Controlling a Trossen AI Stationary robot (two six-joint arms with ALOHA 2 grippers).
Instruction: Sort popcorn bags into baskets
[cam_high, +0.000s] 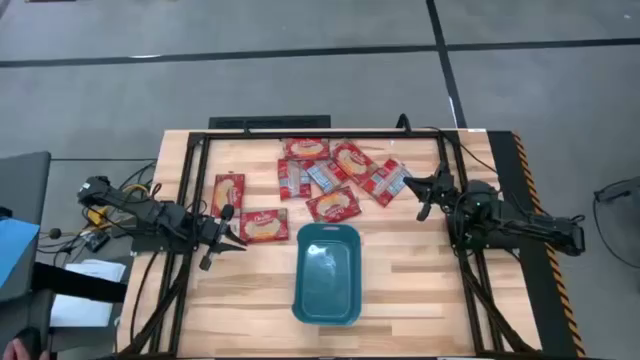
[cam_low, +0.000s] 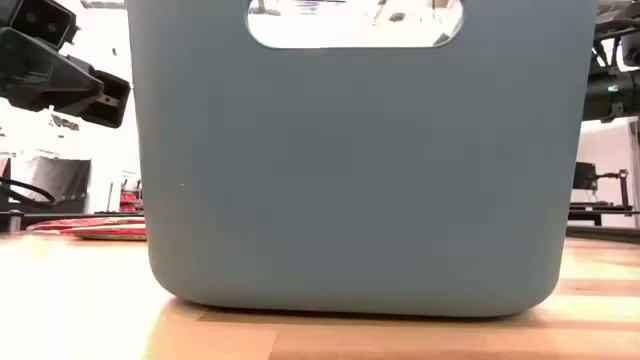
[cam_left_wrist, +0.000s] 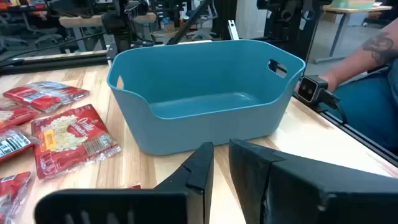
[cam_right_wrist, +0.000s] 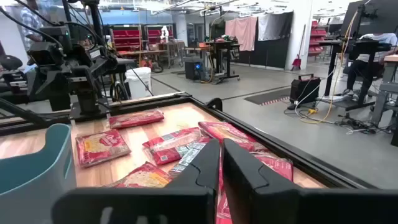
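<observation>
Several red popcorn bags (cam_high: 333, 205) lie flat on the far half of the table, most in a loose cluster (cam_high: 325, 176). Two lie apart to the left (cam_high: 229, 192) (cam_high: 264, 225). The teal basket (cam_high: 328, 272) stands on the table's near middle and has nothing in it (cam_left_wrist: 205, 93). My left gripper (cam_high: 238, 243) hovers left of the basket, beside the nearest bag, with its fingers slightly open. My right gripper (cam_high: 412, 190) is at the right end of the cluster, above the bags (cam_right_wrist: 221, 162), shut and holding nothing.
A black metal frame (cam_high: 300, 133) runs around the table top. A small camera (cam_left_wrist: 311, 90) sits at the table's near edge behind the basket, and a person's arm (cam_left_wrist: 367, 56) shows beyond it. Bare wood (cam_high: 420, 290) lies on either side of the basket.
</observation>
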